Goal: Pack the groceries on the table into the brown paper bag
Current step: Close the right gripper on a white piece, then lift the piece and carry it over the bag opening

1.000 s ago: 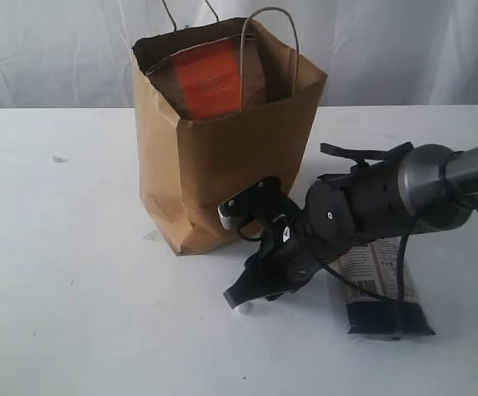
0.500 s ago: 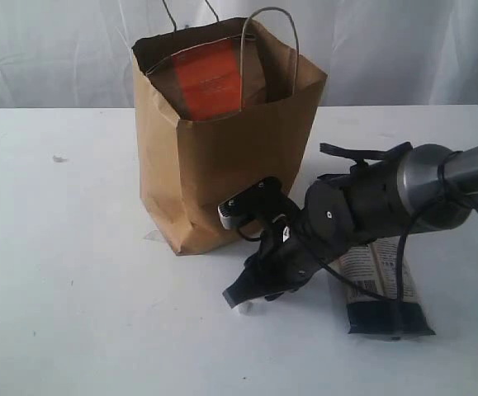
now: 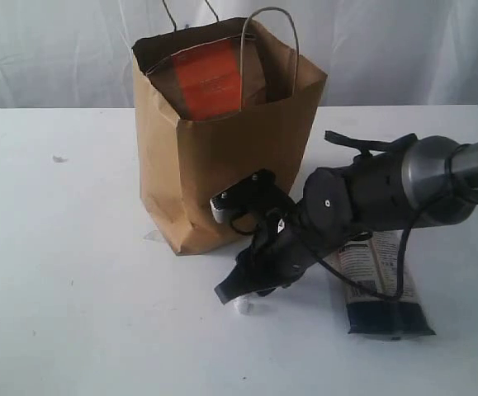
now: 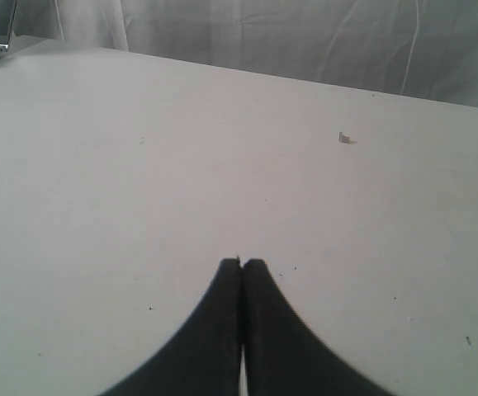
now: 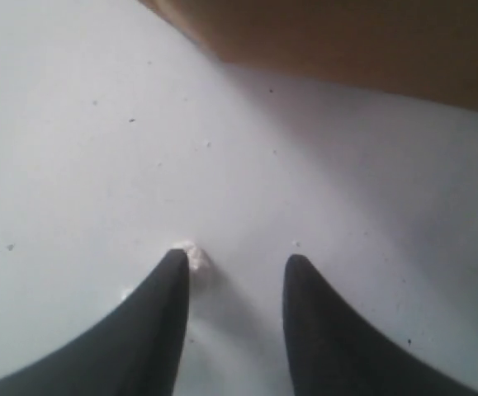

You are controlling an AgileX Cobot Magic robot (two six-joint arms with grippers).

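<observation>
The brown paper bag [image 3: 222,157] stands upright at the middle of the table [image 3: 65,247], and its base shows in the right wrist view [image 5: 346,41]. A brown pouch with an orange label [image 3: 210,78] sticks up inside it. The long dark pasta packet [image 3: 383,289] lies flat to the right, partly behind my right arm. My right gripper [image 3: 232,290] hangs low over the table in front of the bag, open [image 5: 237,262] and empty. My left gripper [image 4: 242,264] is shut over bare table and is outside the exterior view.
A tiny white crumb [image 5: 196,254] lies at one right fingertip, and it also shows below the gripper as a crumb [image 3: 240,307]. Another speck [image 4: 345,138] lies far out on the tabletop. A white curtain hangs behind the table.
My right arm has shifted a little to the left and its wrist has risen slightly. The jaws have stayed equally wide apart, and the left gripper has not changed.
</observation>
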